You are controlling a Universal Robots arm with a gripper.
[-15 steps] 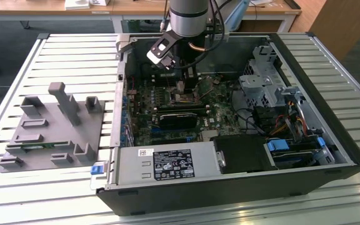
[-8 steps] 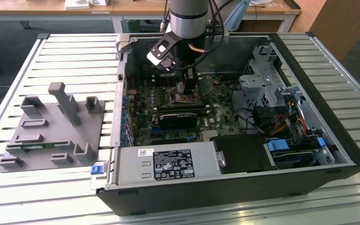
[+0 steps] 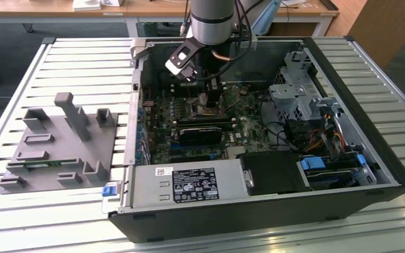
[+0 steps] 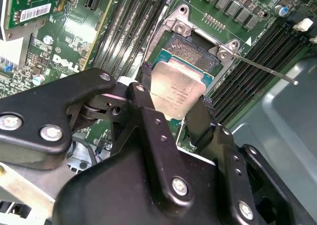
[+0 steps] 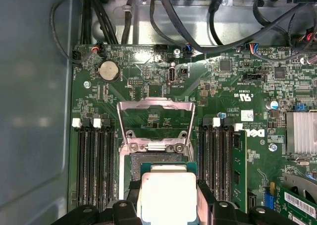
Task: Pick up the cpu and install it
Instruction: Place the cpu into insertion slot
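Grey fixture (image 3: 55, 142) sits on the slatted tabletop (image 3: 19, 68), at the exterior view's left. To its right is the open computer case (image 3: 259, 221), with the arm (image 3: 213, 21) reaching inside. Jaws clamp the cpu (image 4: 178, 91) by its edges over the open socket (image 4: 190, 54); contact with the socket unclear.

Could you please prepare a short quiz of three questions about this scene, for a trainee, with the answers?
1. True or false: the gripper is shut on the cpu.
2. In both wrist views, which thing lies directly behind the cpu? A. the motherboard's socket B. the coin battery C. the power supply
3. Fill in: the socket's metal load plate is flipped ____.
Key: 1 true; 2 A; 3 open.
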